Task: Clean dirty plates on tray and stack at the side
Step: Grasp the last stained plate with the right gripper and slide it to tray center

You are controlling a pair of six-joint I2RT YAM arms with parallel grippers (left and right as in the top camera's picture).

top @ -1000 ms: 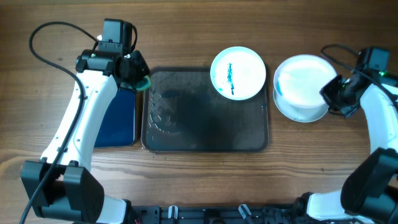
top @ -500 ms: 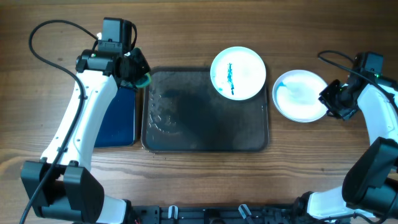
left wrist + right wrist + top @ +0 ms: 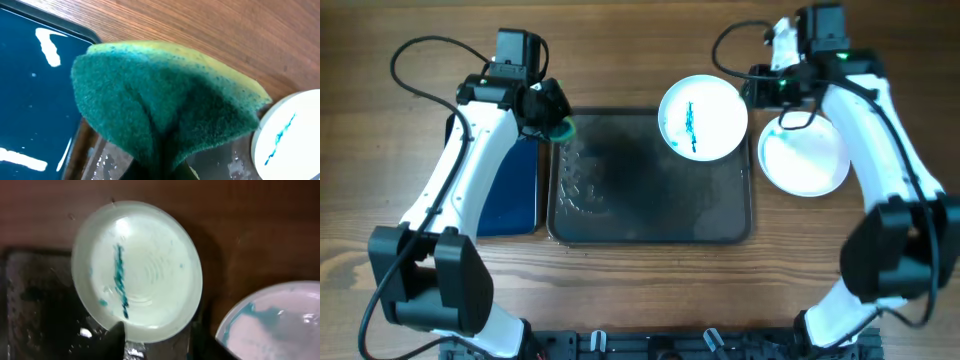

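- Dirty plate (image 3: 703,117) with the blue streak sits on the top right corner of the dark tray (image 3: 620,200) in the overhead view, its rim poking out past the tray edge.
- Left claw (image 3: 552,122) is pinching the green sponge (image 3: 165,105), folded up, over the tray's top left corner next to the blue mat (image 3: 515,195).
- Right claw (image 3: 767,88) hangs just off that plate's right edge. Honestly can't tell if it's spread or closed.
- Second plate (image 3: 805,158), with faint teal smears, sits on the table right of the tray.
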